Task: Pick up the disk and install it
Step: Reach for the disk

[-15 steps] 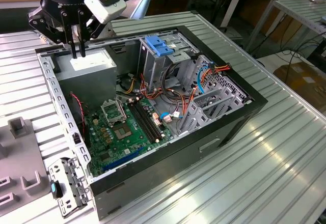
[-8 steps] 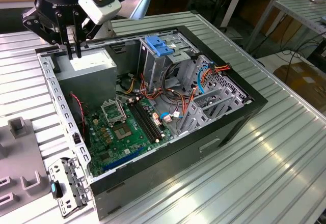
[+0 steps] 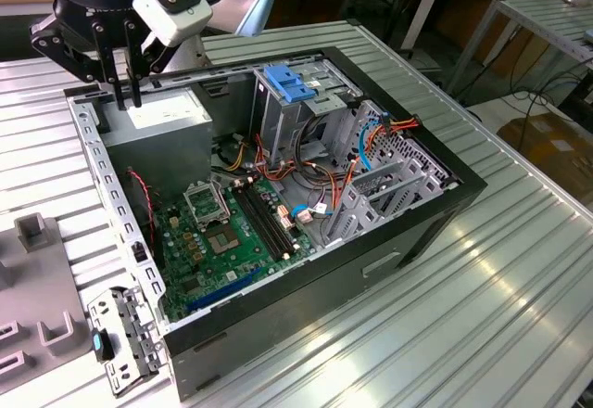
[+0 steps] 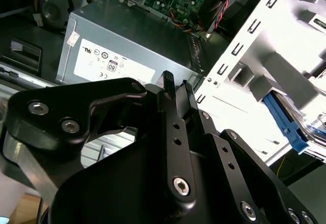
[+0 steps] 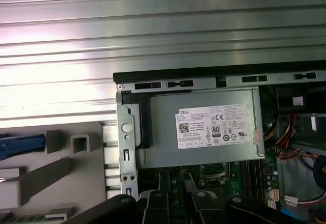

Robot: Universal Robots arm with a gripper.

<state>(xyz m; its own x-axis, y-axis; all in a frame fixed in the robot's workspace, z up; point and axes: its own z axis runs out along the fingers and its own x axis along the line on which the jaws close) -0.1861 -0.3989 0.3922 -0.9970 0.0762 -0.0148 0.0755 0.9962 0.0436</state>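
Note:
My gripper [image 3: 126, 102] hangs at the exterior view's upper left, over the corner of the open computer case [image 3: 435, 204]. Its black fingers stand close together with nothing between them. In both wrist views the gripper [image 4: 177, 80] [image 5: 175, 178] is just above the grey power-supply box [image 5: 204, 132] with its white label. Off to the side of the case, a blue-framed flat piece that looks like the disk [image 5: 20, 145] [image 4: 285, 124] stands edge-on in a grey fixture [image 5: 56, 173], apart from the gripper. A light-blue bracket [image 3: 289, 83] tops the drive cage inside the case.
Inside the case lie the green motherboard [image 3: 222, 241] and bundles of red, orange and blue cables [image 3: 371, 139]. A grey fixture [image 3: 32, 232] sits on the ribbed metal table [image 3: 482, 315] at the exterior view's left. A metal latch panel [image 3: 125, 338] lies by the case's near corner.

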